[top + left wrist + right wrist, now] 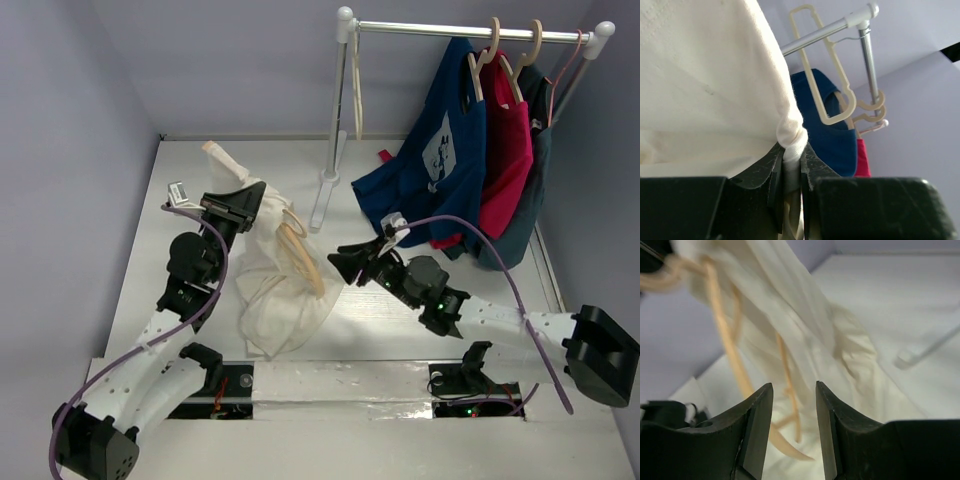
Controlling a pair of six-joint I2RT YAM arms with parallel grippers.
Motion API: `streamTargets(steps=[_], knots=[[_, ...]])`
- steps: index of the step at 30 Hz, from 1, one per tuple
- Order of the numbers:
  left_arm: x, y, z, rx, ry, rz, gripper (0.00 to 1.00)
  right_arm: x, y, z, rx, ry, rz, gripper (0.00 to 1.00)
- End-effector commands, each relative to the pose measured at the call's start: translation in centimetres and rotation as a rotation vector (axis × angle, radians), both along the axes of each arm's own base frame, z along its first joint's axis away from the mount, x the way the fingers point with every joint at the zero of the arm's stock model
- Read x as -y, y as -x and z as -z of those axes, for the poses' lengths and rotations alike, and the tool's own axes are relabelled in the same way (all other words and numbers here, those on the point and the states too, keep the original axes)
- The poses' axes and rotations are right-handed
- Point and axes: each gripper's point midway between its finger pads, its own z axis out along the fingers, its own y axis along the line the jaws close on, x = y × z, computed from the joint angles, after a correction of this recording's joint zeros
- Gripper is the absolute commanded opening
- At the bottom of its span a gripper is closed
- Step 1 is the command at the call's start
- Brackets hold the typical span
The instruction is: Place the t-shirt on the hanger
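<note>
The cream-white t-shirt (268, 290) hangs bunched from my left gripper (252, 208), its lower part trailing onto the table. In the left wrist view the left gripper (792, 149) is shut on a twisted fold of the t-shirt (705, 75). The tan wooden hanger (303, 252) slants down the shirt's right side, partly wrapped in cloth. My right gripper (343, 263) stands open just right of the hanger's lower end. The right wrist view shows that gripper (794, 390) with nothing between its fingers, and the hanger (729, 354) and t-shirt (815, 330) beyond them.
A white clothes rack (470, 30) stands at the back right, its pole foot (325, 190) close to the t-shirt. On it hang a navy shirt (430, 170), a red shirt (505, 150), a cream plastic hanger (356, 90) and a pink wire hanger (570, 60).
</note>
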Motion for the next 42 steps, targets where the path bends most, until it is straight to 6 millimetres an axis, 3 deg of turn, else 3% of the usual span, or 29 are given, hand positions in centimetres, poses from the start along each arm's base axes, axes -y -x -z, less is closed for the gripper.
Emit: streamTargets(steps=[1, 3, 6, 9, 16, 20, 23, 24, 25, 31, 32, 36, 42], knots=[[-0.5, 2.1, -4.6, 0.136, 0.095, 0.043, 0.0, 1.4, -1.5, 5.1, -0.075, 0.104, 0.067, 0.45], [-0.8, 2.5, -5.3, 0.148, 0.11, 0.051, 0.0, 0.8, -1.4, 7.2, -0.106, 0.137, 0.019, 0.51], [-0.8, 3.0, -6.0, 0.16, 0.118, 0.061, 0.0, -0.7, -0.8, 8.6, -0.103, 0.183, -0.065, 0.62], [-1.0, 3.1, -6.1, 0.162, 0.124, 0.063, 0.0, -2.0, -0.4, 9.1, -0.096, 0.204, -0.133, 0.68], [-1.0, 3.3, -6.2, 0.164, 0.138, 0.076, 0.0, -3.7, -1.5, 8.9, -0.046, 0.231, -0.166, 0.71], [-1.2, 3.2, -6.5, 0.171, 0.148, 0.072, 0.0, -5.2, -1.3, 10.2, -0.062, 0.246, -0.231, 0.56], [-1.0, 3.5, -6.8, 0.187, 0.154, 0.096, 0.0, -5.2, -1.3, 10.7, -0.064, 0.214, -0.22, 0.25], [-1.0, 3.6, -6.9, 0.195, 0.159, 0.103, 0.0, -5.0, -1.3, 11.2, -0.073, 0.216, -0.212, 0.07], [-1.0, 4.1, -7.8, 0.236, 0.175, 0.112, 0.0, -4.7, -1.2, 11.7, -0.084, 0.216, -0.206, 0.0], [-2.5, 4.6, -10.6, 0.337, 0.199, 0.067, 0.0, -3.1, 0.4, 13.0, -0.156, 0.177, -0.209, 0.0], [-2.6, 4.5, -11.2, 0.348, 0.196, 0.053, 0.0, -2.5, 1.3, 14.2, -0.192, 0.182, -0.213, 0.0], [-3.8, 3.2, -12.4, 0.377, 0.163, -0.034, 0.0, -1.8, 3.5, 15.7, -0.241, 0.187, -0.224, 0.0], [-4.2, 1.5, -12.5, 0.378, 0.114, -0.092, 0.0, -1.2, 5.6, 16.6, -0.288, 0.218, -0.238, 0.0]])
